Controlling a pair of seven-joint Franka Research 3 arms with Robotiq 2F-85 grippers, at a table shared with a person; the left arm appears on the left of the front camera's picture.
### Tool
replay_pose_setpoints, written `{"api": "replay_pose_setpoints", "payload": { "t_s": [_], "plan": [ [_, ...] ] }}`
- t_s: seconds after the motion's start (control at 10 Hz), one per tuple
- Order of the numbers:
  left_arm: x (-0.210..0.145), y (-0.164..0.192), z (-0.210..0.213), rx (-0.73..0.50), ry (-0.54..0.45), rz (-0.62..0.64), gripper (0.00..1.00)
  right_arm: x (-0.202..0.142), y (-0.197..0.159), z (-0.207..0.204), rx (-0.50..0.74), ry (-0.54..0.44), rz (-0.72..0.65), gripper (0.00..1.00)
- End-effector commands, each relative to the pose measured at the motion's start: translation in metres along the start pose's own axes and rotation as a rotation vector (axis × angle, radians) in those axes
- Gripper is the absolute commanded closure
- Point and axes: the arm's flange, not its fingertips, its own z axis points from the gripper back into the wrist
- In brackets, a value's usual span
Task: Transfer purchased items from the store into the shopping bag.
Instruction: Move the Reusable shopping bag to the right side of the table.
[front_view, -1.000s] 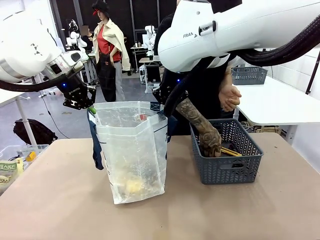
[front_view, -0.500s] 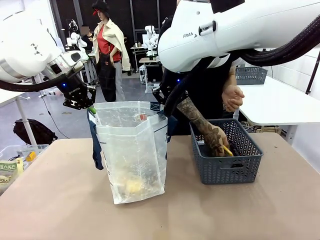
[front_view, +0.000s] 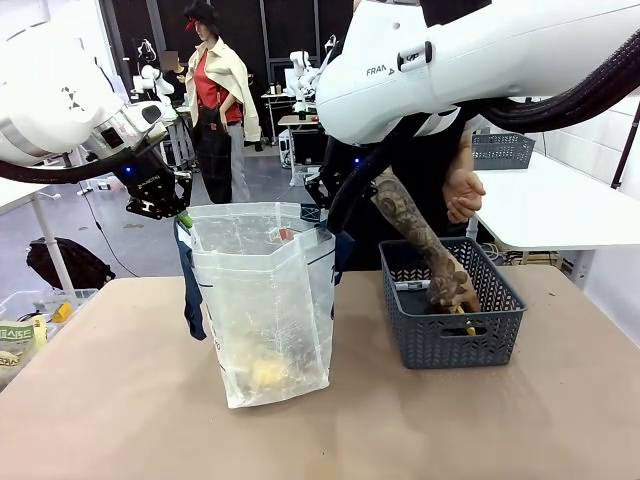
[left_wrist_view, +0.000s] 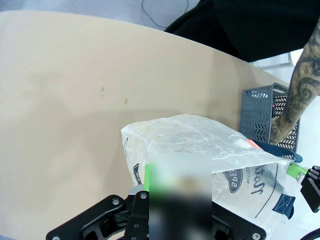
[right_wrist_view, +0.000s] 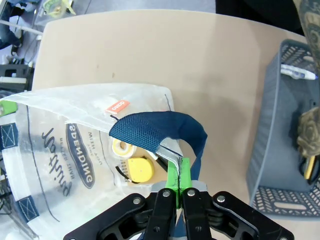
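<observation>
On the tan table (front_view: 120, 400), nearest the robot, the translucent shopping bag (front_view: 262, 300) stands upright at the centre with its mouth held open. Through its wall a small yellow piece (right_wrist_view: 139, 170) lies at the bottom. At the bag's 3 o'clock, apart from it, sits the dark grey basket (front_view: 450, 340). A white pen (front_view: 411, 285) lies inside by its far-left corner. A person's hand (front_view: 455, 290) reaches down into the basket's near-right part, over a yellow stick-like item. At the bag mouth's 10 o'clock, the left claw (front_view: 178, 214) is clamped on the rim. At 2 o'clock the right claw (right_wrist_view: 178, 172) pinches the rim just beside the navy handle (right_wrist_view: 155, 130).
</observation>
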Motion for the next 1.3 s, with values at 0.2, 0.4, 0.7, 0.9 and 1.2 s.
{"api": "replay_pose_setpoints", "payload": {
  "t_s": [0.2, 0.4, 0.7, 0.9, 1.2],
  "plan": [
    [-0.0004, 0.0023, 0.0033, 0.001, -0.006, 0.017, 1.00, -0.0002, -0.0033, 0.0016, 0.005, 0.004, -0.010, 1.00],
    [-0.0004, 0.0023, 0.0033, 0.001, -0.006, 0.017, 1.00, -0.0002, -0.0033, 0.0016, 0.005, 0.004, -0.010, 1.00],
    [-0.0004, 0.0023, 0.0033, 0.001, -0.006, 0.017, 1.00, -0.0002, -0.0033, 0.0016, 0.005, 0.004, -0.010, 1.00],
    [-0.0004, 0.0023, 0.0033, 0.001, -0.006, 0.017, 1.00, -0.0002, -0.0033, 0.0016, 0.005, 0.004, -0.010, 1.00],
    [-0.0004, 0.0023, 0.0033, 0.001, -0.006, 0.017, 1.00, -0.0002, -0.0033, 0.0016, 0.005, 0.004, -0.010, 1.00]
  ]
}}
